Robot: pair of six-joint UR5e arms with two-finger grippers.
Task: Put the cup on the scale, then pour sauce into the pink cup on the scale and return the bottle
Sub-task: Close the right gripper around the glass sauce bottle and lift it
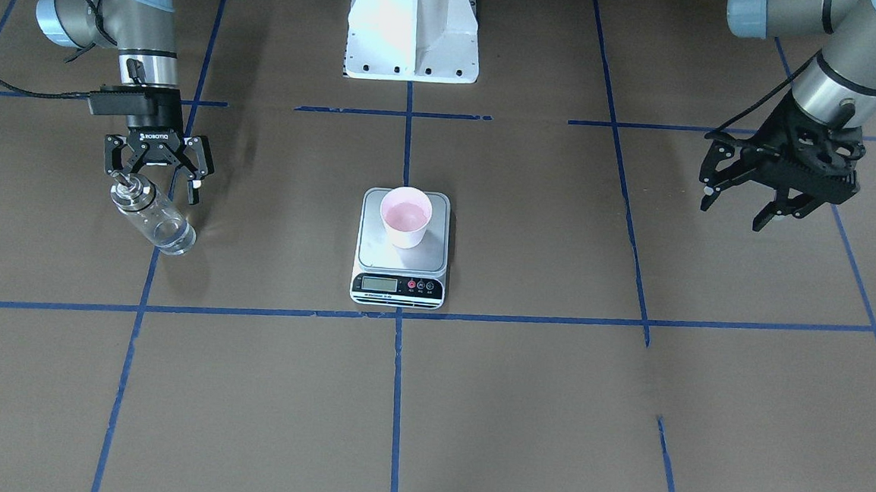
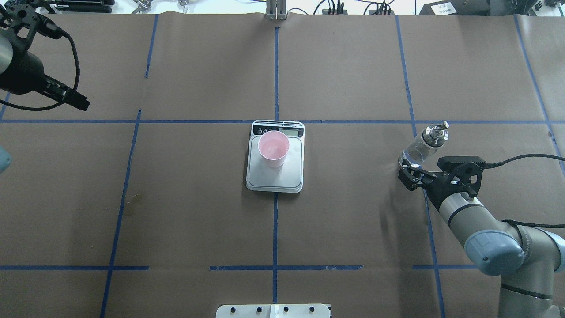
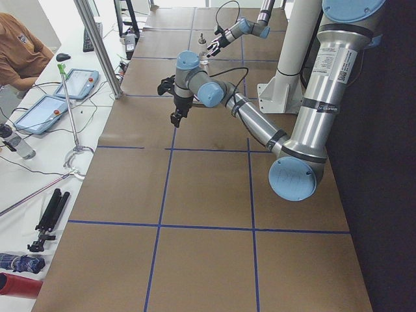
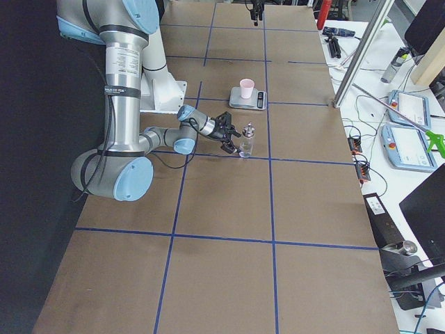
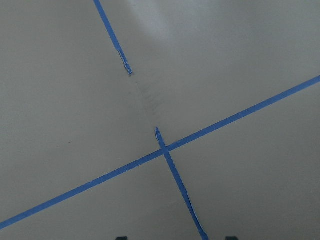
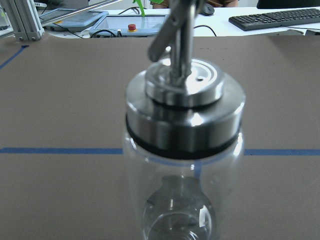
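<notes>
We see a table covered in brown paper marked with blue tape lines in a grid. Along one side in the right-end view sit a tablet, cables and a monitor. A keyboard lies beyond the table edge.

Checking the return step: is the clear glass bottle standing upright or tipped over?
Upright: the clear glass bottle stands on its base on the table, metal cap on top.
</notes>
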